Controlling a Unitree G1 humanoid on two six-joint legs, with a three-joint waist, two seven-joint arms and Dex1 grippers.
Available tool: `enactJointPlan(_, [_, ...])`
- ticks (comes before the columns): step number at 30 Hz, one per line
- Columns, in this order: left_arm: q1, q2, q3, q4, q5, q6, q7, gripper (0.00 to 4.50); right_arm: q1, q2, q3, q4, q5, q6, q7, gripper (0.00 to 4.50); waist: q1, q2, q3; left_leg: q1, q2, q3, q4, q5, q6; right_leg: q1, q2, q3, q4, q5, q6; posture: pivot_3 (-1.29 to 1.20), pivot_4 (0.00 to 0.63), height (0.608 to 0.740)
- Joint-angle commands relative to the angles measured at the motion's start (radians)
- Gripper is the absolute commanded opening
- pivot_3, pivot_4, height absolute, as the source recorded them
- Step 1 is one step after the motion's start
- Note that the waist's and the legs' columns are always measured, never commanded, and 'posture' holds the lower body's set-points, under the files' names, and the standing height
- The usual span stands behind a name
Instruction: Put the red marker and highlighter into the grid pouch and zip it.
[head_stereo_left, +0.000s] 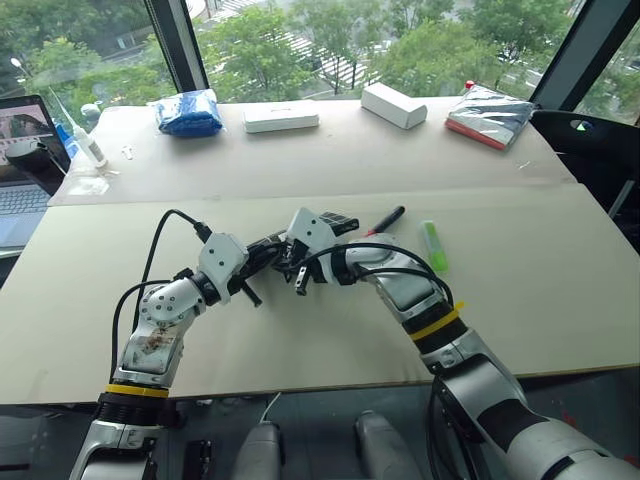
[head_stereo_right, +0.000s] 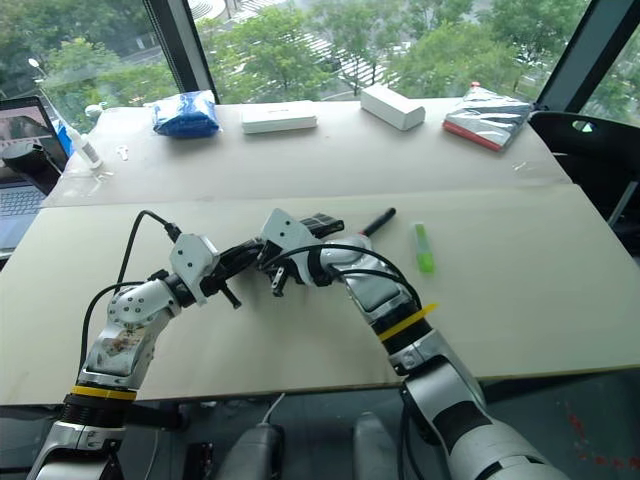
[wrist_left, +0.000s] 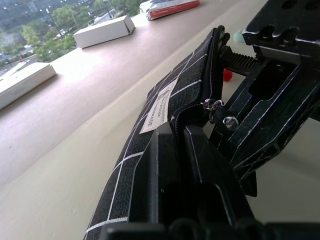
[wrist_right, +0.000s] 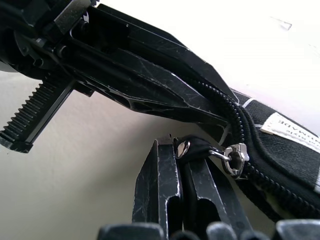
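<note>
From the head camera, the left gripper (head_stereo_left: 262, 262) and right gripper (head_stereo_left: 292, 270) are meeting over the middle of the table (head_stereo_left: 520, 290), with the pouch (head_stereo_left: 322, 226) held up off the table between them. The left gripper is clamping the pouch's near end. The marker (head_stereo_left: 385, 220) is lying on the table just beyond the right gripper's wrist, appearing close to the pouch's far end, and the highlighter (head_stereo_left: 433, 245) is lying a little farther out on that same side, apart from the marker. Both pens are still outside the pouch. Well beyond the grippers, along the far edge, are sitting a blue bag (head_stereo_left: 189, 112), two white boxes (head_stereo_left: 281, 117) and a silver packet (head_stereo_left: 490, 115).

In the left wrist view, the left gripper's fingers (wrist_left: 165, 165) are pressing together on the pouch's (wrist_left: 170, 95) edge beside the zipper line. The white label (wrist_left: 159, 106) is showing just ahead of the fingertips, and the metal zipper slider (wrist_left: 214, 106) is sitting right next to them. The right gripper's black frame (wrist_left: 270, 100) is crowding in against the slider side.

In the right wrist view, the right gripper's fingers (wrist_right: 157, 185) are pinching shut on the black pull cord (wrist_right: 199, 148), which is running to the slider (wrist_right: 236, 156) just ahead of the fingertips. The left gripper's body (wrist_right: 125, 75) is reaching across above the cord, nipping the pouch's edge.
</note>
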Motion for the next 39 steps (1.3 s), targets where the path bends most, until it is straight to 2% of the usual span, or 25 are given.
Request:
enactJointPlan(1, [-0.017, -0.003, 0.007, -0.026, -0.002, -0.005, 0.003, 0.0, -0.025, -0.006, -0.054, -0.018, 0.033, -0.006, -0.004, 0.88, -0.001, 0.0, 0.0, 0.0, 0.0, 0.0, 0.0, 0.0, 0.0, 0.0, 0.0, 0.0, 0.0, 0.0, 0.0, 0.0, 0.15, 0.74])
enactJointPlan(4, [-0.013, -0.003, 0.008, -0.026, 0.0, -0.006, 0.003, 0.0, -0.022, -0.048, -0.098, -0.079, 0.078, 0.036, 0.03, 1.91, 0.0, 0.0, 0.0, 0.0, 0.0, 0.0, 0.0, 0.0, 0.0, 0.0, 0.0, 0.0, 0.0, 0.0, 0.0, 0.0, 0.15, 0.74])
enactJointPlan(6, [-0.01, -0.003, 0.009, -0.027, 0.0, -0.006, 0.004, 0.0, -0.003, -0.089, -0.149, -0.17, 0.17, 0.148, 0.085, 2.53, 0.003, 0.0, 0.0, 0.0, 0.0, 0.0, 0.0, 0.0, 0.0, 0.0, 0.0, 0.0, 0.0, 0.0, 0.0, 0.0, 0.15, 0.74])
enactJointPlan(9, [-0.007, -0.004, 0.008, -0.027, 0.0, -0.007, 0.005, 0.0, 0.037, -0.154, -0.195, -0.295, 0.282, 0.253, 0.154, 2.53, 0.005, 0.0, 0.0, 0.0, 0.0, 0.0, 0.0, 0.0, 0.0, 0.0, 0.0, 0.0, 0.0, 0.0, 0.0, 0.0, 0.15, 0.74])
enactJointPlan(11, [-0.011, -0.007, 0.006, -0.022, 0.001, -0.008, 0.004, 0.0, 0.134, -0.286, -0.224, -0.471, 0.36, 0.262, 0.261, 2.53, 0.015, 0.0, 0.0, 0.0, 0.0, 0.0, 0.0, 0.0, 0.0, 0.0, 0.0, 0.0, 0.0, 0.0, 0.0, 0.0, 0.15, 0.74])
enactJointPlan(13, [-0.018, -0.008, 0.005, -0.015, 0.002, -0.009, 0.002, 0.0, 0.227, -0.404, -0.275, -0.581, 0.38, 0.232, 0.294, 2.53, 0.027, 0.0, 0.0, -0.001, 0.0, 0.0, 0.0, 0.0, 0.0, 0.001, 0.0, -0.001, -0.001, 0.0, 0.0, 0.0, 0.15, 0.74])
enactJointPlan(16, [-0.019, -0.007, 0.008, -0.013, 0.0, -0.011, -0.003, 0.0, 0.291, -0.513, -0.328, -0.591, 0.327, 0.186, 0.227, 2.53, 0.029, -0.001, 0.0, -0.001, -0.001, 0.0, 0.002, 0.0, 0.0, 0.002, -0.001, 0.0, -0.002, 0.0, 0.001, 0.0, 0.15, 0.74])
enactJointPlan(18, [-0.016, -0.005, 0.01, -0.011, -0.001, -0.013, -0.007, 0.0, 0.287, -0.542, -0.379, -0.525, 0.263, 0.17, 0.107, 2.53, 0.022, -0.001, 0.0, 0.0, 0.0, 0.001, 0.003, 0.0, 0.0, 0.002, 0.0, 0.001, -0.002, 0.001, 0.001, 0.0, 0.15, 0.74])
enactJointPlan(21, [-0.017, -0.005, 0.01, -0.004, -0.002, -0.016, -0.014, 0.0, 0.232, -0.534, -0.428, -0.359, 0.14, 0.22, -0.148, 2.53, 0.02, -0.002, 0.0, 0.001, 0.0, 0.001, 0.003, 0.0, 0.0, 0.002, 0.001, 0.001, -0.001, 0.001, 0.0, 0.0, 0.15, 0.74])
enactJointPlan(23, [-0.019, -0.007, 0.009, 0.002, -0.001, -0.019, -0.017, 0.0, 0.223, -0.517, -0.434, -0.315, 0.1, 0.245, -0.242, 2.53, 0.023, -0.002, 0.0, 0.001, 0.0, 0.001, 0.003, 0.001, -0.001, 0.002, 0.001, 0.002, -0.001, 0.001, 0.0, 0.0, 0.15, 0.74])
enactJointPlan(31, [-0.035, -0.025, -0.001, 0.031, 0.005, -0.036, -0.024, 0.0, 0.28, -0.388, -0.465, -0.38, 0.098, 0.404, -0.427, 2.53, 0.022, -0.002, 0.0, -0.001, 0.0, 0.001, 0.002, 0.001, -0.001, 0.001, 0.0, 0.002, -0.001, 0.001, 0.0, 0.0, 0.15, 0.74])
enactJointPlan(39, [-0.036, -0.039, -0.003, 0.033, 0.011, -0.038, -0.024, 0.0, 0.297, -0.374, -0.43, -0.305, 0.066, 0.353, -0.474, 2.53, 0.023, -0.002, 0.0, 0.0, -0.001, 0.001, 0.003, 0.001, -0.001, 0.002, 0.0, 0.002, -0.002, 0.001, 0.0, 0.0, 0.15, 0.74])
